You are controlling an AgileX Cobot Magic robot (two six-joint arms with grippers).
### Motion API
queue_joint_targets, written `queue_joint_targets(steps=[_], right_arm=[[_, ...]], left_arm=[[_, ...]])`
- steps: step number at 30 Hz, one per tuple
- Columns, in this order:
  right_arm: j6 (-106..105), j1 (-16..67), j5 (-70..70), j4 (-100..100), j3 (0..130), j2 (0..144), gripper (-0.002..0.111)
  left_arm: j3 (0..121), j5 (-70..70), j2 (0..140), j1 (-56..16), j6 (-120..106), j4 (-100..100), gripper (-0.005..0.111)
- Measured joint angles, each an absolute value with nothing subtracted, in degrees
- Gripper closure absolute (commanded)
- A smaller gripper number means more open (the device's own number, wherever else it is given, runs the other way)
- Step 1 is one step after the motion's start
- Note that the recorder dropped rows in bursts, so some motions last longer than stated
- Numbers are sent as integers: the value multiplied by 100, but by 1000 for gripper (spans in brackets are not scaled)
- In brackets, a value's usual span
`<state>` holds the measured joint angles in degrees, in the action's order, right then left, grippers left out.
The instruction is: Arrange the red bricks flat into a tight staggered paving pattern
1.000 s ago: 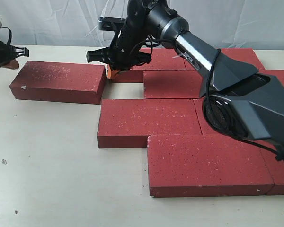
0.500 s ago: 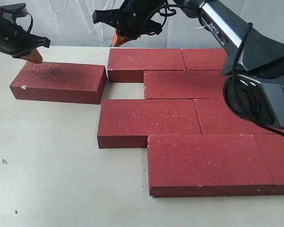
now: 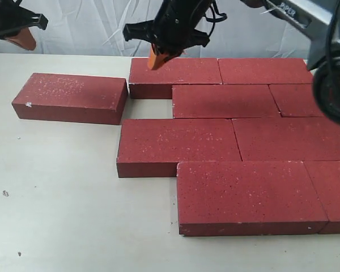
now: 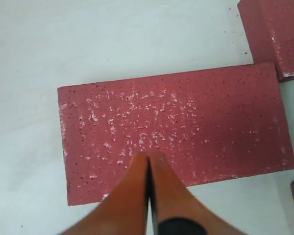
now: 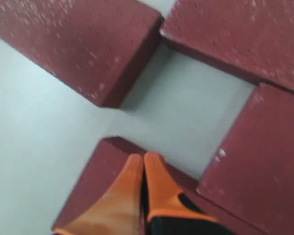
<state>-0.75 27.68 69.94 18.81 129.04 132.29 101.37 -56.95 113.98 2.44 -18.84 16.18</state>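
Observation:
One loose red brick [image 3: 68,96] lies flat at the left, apart from the paved group; it has a small white chip at its near-left corner. Several more red bricks [image 3: 224,101] lie flat in staggered rows to the right. My left gripper [image 3: 22,38] hangs shut and empty above and left of the loose brick [image 4: 171,132]; its orange fingertips [image 4: 159,164] press together. My right gripper [image 3: 158,56] is shut and empty, hovering over the left end of the third row from the back, whose corner [image 5: 88,196] shows under it.
A bare patch of table [image 3: 150,107] separates the loose brick [image 5: 83,44] from the paved rows. The pale tabletop [image 3: 56,215] spreads wide at the front left. A white curtain [image 3: 90,28] hangs behind the table.
The right gripper has lifted from beside the loose brick's right end and moved right over the third row from the back. The left gripper rose and drew back. No brick moved.

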Motion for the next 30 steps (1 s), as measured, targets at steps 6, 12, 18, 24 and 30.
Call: queue_joint_targets(steps=[6,12,18,24,30], right_arm=[[-235,2651,7015,1107,10791,11721,109],[-247,1802,6854,1117,9684,10721,109],[-257,995,6257,1142,8625,9919,109],[-360,973,6012,1202,8406,9777,109],[-385,973,5882,1214,8406,9777,109]], left_arm=[[10117,-5813,11388,2,-1736,1743,107],[10089,-5489,11409,-666,-1694,1427,107],[10089,-5281,11864,-827,-1695,1176,107],[10089,-5291,12357,-827,-1720,1176,107],[10089,-5280,12651,-827,-2016,1477,107]])
